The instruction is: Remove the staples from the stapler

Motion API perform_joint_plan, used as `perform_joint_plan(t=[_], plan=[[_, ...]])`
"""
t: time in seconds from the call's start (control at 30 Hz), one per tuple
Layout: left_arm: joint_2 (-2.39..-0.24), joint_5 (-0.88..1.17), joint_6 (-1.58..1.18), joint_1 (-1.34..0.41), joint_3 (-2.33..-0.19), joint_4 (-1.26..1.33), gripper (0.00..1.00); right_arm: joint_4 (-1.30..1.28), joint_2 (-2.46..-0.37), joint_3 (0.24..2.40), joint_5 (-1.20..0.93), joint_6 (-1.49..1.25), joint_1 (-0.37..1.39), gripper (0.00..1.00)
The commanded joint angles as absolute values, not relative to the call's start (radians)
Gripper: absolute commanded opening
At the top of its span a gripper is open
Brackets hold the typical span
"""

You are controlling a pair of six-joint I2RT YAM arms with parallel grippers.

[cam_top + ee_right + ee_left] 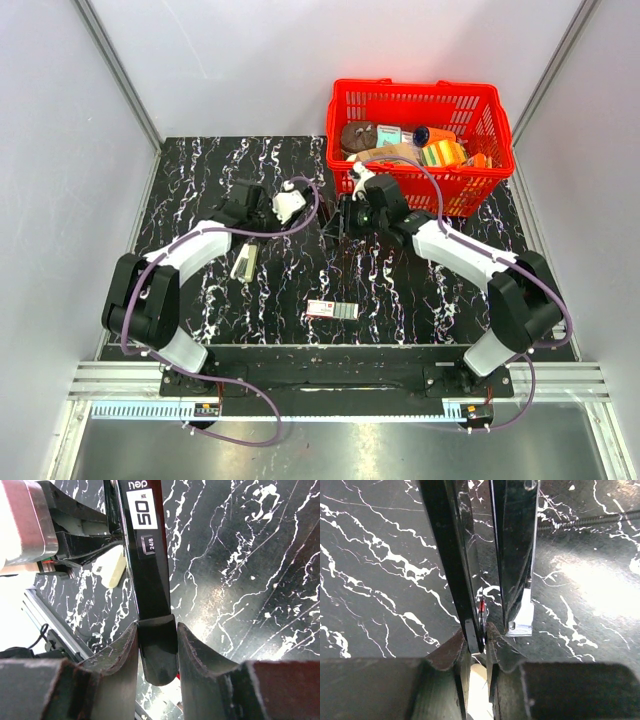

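So your slim black stapler [147, 580], a glossy narrow bar with a white "50" label and a little "24/8" tag, is held between both arms over the middle of the black marble-look tabletop [200, 180] with its white veining. That puts it just in front of the red plastic mesh basket [470, 195]. Your right gripper [157, 632] has its curved dark pads squeezed tight on one end of the bar. From the left wrist view it looks split into two long black leaves. A sliver of the red inner part [481, 605] shows in the gap, and there's a shiny chrome tip [524, 617] on the right leaf. Your left gripper [476, 637] is pinched on the end of the thinner left leaf. The cream-beige oblong object [244, 262] and the small red-white-grey box [332, 309] lie flat on the marble, well apart from the stapler.
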State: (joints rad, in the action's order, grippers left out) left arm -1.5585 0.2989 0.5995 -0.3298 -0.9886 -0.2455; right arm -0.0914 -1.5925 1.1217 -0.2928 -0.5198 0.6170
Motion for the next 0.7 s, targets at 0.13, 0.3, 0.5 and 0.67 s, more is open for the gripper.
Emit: perform_joint_plan(t=[0.13,0.3,0.5,0.67], plan=[[-1.514,0.063,0.784,-0.374,-0.890,-0.003,0.00,-0.106,-1.528,1.095,-0.290,-0.376,0.586,0.00],[-1.512,-0.035,0.890,-0.419,-0.779,0.155,0.00,-0.106,-1.485,1.042,-0.258,-0.308,0.587,0.00],[-1.535,-0.129,1.005,-0.492,-0.687,0.300,0.00,-0.112,-1.460,1.020,-0.229,-0.285,0.586,0.00],[-1.552,-0.198,1.095,-0.541,-0.623,0.440,0.00,-0.120,-1.454,1.016,-0.215,-0.282,0.586,0.00]])
